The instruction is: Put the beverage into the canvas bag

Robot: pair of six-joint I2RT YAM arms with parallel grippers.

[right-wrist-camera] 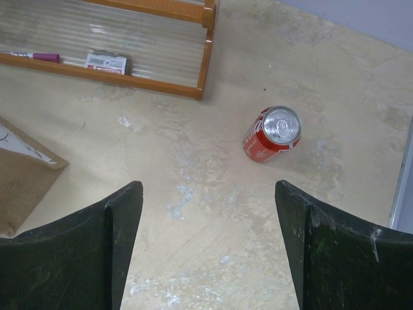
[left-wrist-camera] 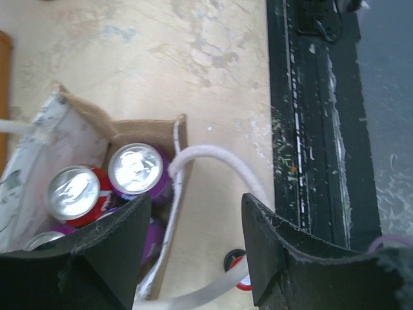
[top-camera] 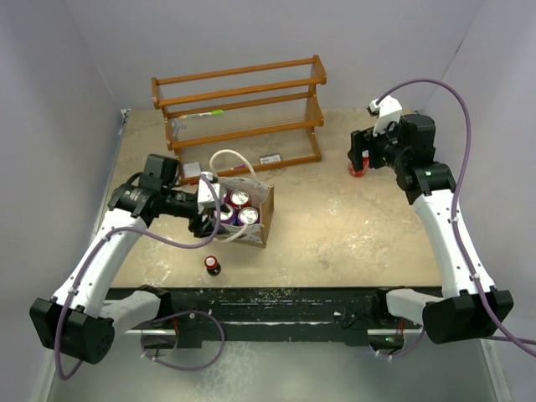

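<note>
The canvas bag [top-camera: 261, 226] stands left of centre, tan outside, speckled white inside, and holds several cans, among them a red one [left-wrist-camera: 74, 194] and a purple one [left-wrist-camera: 135, 169]. My left gripper [top-camera: 204, 221] is open at the bag's left side; a white loop handle [left-wrist-camera: 216, 161] runs across between its jaws [left-wrist-camera: 193, 206]. A small dark bottle with a red cap stands on the table in front of the bag. Another red can [top-camera: 358, 170] stands upright at the far right, and it shows ahead of my open, empty right gripper [right-wrist-camera: 208, 194] in the right wrist view [right-wrist-camera: 272, 134].
A wooden three-tier rack [top-camera: 239, 113] stands at the back, with a marker [right-wrist-camera: 32, 56] and a small box [right-wrist-camera: 106, 62] on its lowest shelf. The black table edge [left-wrist-camera: 310, 129] runs along the near side. Grey walls enclose the table.
</note>
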